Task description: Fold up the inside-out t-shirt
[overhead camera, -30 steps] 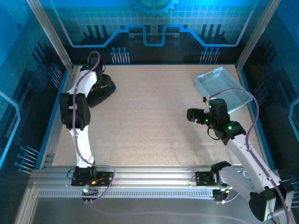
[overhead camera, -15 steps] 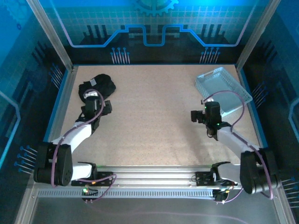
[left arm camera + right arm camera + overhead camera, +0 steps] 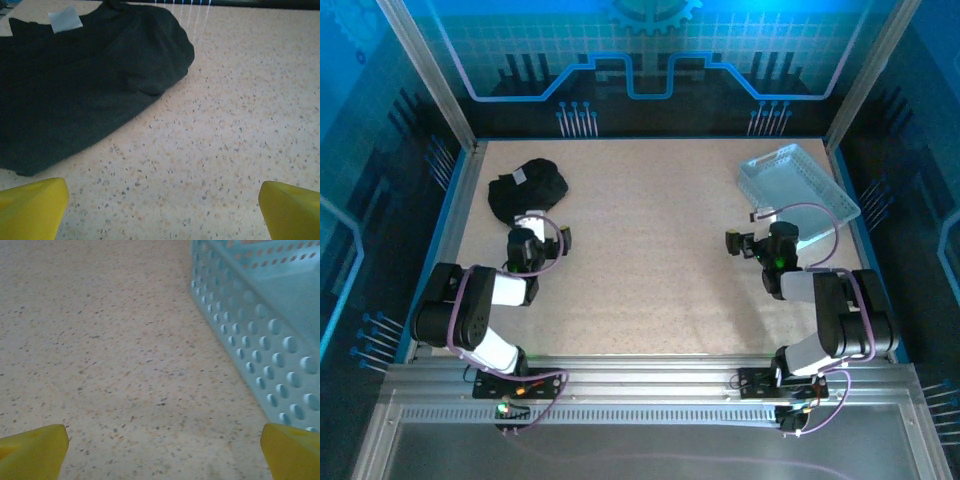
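**Both grippers spread wide and empty; shirt heaped at far left**

The left gripper (image 3: 540, 244) is spread fully and holds nothing. Its yellow fingertips (image 3: 32, 201) stand apart above the bare table (image 3: 650, 230). Just beyond it, near the far-left corner, the inside-out t-shirt (image 3: 527, 187) lies in a rumpled black mound with its white label (image 3: 65, 19) showing. The right gripper (image 3: 744, 243) is also wide apart and empty, low beside the perforated wall of the light blue tray (image 3: 260, 340).

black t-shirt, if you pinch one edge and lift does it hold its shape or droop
Probably droops: the t-shirt lies in a soft, creased heap, so it looks limp, not stiff. A push would likely bunch it rather than slide it whole, since its edge lies flat on the table.
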Robot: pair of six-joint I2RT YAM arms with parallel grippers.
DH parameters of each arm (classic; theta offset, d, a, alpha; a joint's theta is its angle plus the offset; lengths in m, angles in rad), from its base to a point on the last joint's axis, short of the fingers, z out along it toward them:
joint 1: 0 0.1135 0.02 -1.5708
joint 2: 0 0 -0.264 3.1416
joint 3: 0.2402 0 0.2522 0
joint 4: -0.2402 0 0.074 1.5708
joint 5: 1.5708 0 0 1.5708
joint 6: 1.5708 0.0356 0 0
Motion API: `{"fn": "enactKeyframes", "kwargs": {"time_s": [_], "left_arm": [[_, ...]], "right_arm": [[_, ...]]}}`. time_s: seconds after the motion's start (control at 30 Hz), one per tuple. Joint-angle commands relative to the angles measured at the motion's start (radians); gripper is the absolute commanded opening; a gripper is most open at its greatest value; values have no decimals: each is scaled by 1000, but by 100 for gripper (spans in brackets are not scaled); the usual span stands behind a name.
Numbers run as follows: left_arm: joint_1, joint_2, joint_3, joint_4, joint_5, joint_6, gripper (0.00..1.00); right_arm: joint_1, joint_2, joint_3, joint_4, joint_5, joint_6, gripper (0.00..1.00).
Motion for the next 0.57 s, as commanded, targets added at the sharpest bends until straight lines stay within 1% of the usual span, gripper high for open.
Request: {"fn": "enactKeyframes", "kwargs": {"time_s": [0.0, 0.13, 0.53], "left_arm": [[15, -8, 15, 57, -2, -14, 99], [14, -8, 15, 56, -7, -12, 99], [11, -7, 18, 54, -13, -11, 99]], "right_arm": [[4, 5, 12, 95, -23, -10, 100], [24, 5, 10, 95, 24, -17, 100], [27, 4, 9, 95, 44, -10, 100]]}}
